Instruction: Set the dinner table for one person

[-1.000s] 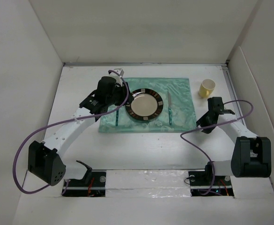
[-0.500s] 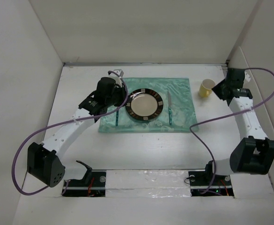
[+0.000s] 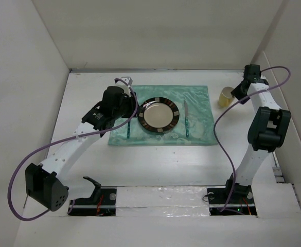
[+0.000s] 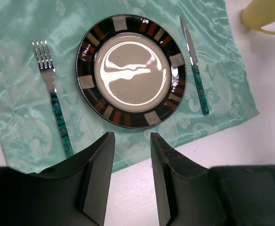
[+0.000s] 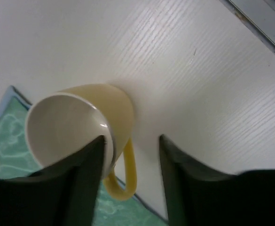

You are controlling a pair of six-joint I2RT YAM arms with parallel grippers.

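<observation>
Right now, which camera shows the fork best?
Left wrist view: the whole fork lies on the green mat. The top view shows only its handle beside the left arm; the right wrist view misses it.

bright, even light; glare on the plate (image 4: 132,70), mug (image 5: 76,127) slightly soft.

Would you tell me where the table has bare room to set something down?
Free: the wide table strip between mat and arm bases, and the narrow strip behind the mat. Crowded: the mat, holding fork, plate and knife, and right of it, the right gripper at the mug.
</observation>
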